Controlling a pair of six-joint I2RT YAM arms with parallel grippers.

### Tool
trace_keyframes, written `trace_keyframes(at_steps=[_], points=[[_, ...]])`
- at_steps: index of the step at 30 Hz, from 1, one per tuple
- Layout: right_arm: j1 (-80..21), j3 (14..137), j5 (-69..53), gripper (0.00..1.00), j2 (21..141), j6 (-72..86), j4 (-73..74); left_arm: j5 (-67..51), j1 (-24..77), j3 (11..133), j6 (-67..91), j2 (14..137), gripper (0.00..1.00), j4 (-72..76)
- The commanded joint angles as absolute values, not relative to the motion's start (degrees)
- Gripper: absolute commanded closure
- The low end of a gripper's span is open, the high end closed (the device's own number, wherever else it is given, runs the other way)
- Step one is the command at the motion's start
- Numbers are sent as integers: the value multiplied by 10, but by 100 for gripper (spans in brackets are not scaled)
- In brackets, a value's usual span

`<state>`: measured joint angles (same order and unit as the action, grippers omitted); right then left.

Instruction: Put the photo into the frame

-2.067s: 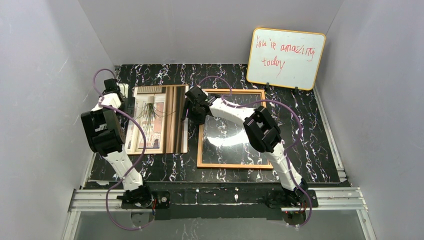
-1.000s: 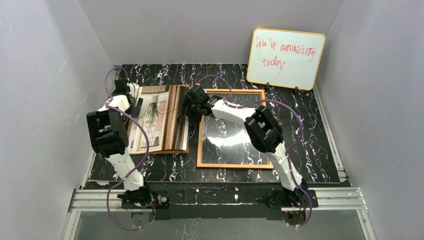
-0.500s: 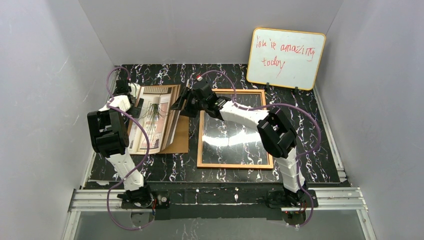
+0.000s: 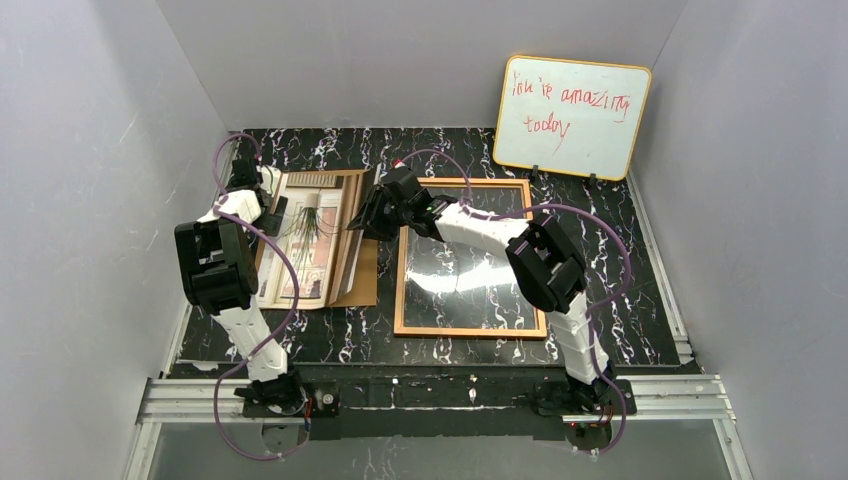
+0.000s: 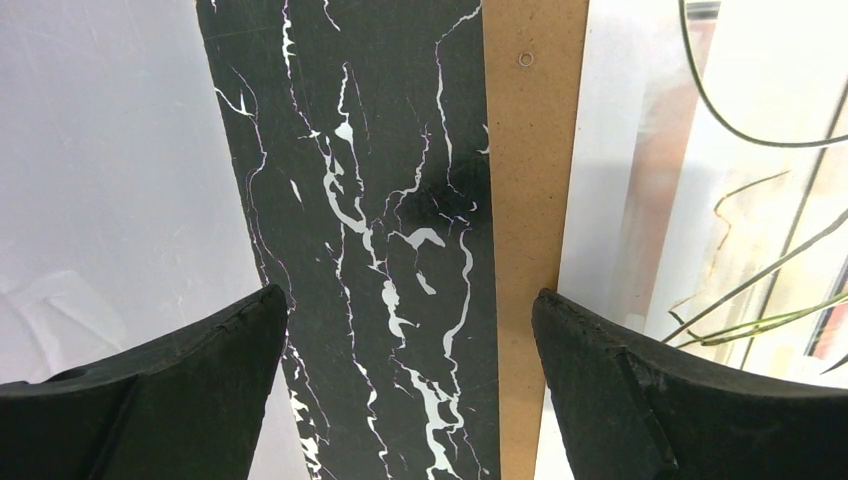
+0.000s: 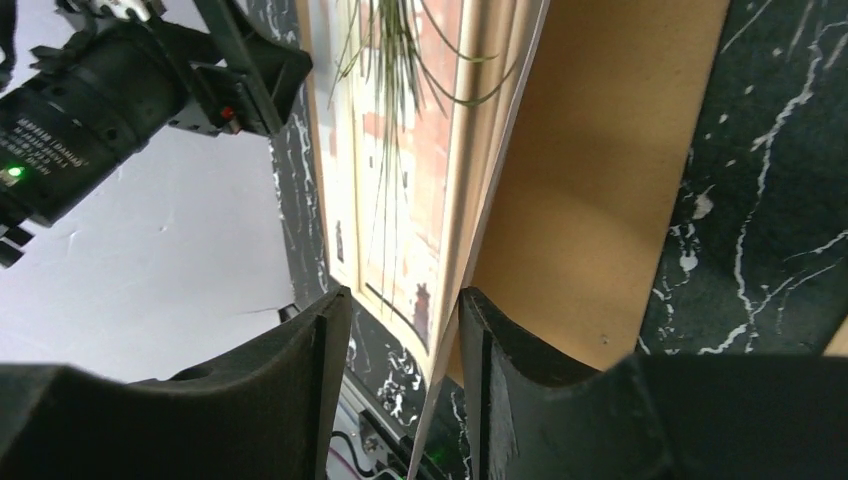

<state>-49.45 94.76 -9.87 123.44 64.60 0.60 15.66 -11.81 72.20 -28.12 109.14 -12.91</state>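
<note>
now the photo's (image 6: 400, 150) raised edge sits inside the right claw (image 6: 403, 305), whether clamped i cannot tell.

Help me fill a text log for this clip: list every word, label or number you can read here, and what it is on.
"You're amazing today": red handwriting on the whiteboard at the far right of the table; the first word is scrawled and only roughly legible.
Small white print on the left arm's black wrist housing, right wrist view: too small and blurred to read.
The photo and the frame: no text visible.
</note>
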Motion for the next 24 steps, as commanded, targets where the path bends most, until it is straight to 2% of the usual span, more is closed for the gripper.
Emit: trace_keyframes(at_steps=[1,6,13,17,24], points=[[-492,995,-64,50,1246,615,68,119,-111,707,-277,1110,8,-229],[-492,991,-52,53,1251,607,90,117,-112,711,-276,1110,8,-235],[-492,1001,-36,82,1255,593,103,114,-113,720,-276,1108,7,-247],[-492,1026,-17,98,1240,563,118,103,-125,768,-272,1114,2,-291],[-492,1065,35,99,1160,454,145,69,-168,915,-255,1103,2,-388]])
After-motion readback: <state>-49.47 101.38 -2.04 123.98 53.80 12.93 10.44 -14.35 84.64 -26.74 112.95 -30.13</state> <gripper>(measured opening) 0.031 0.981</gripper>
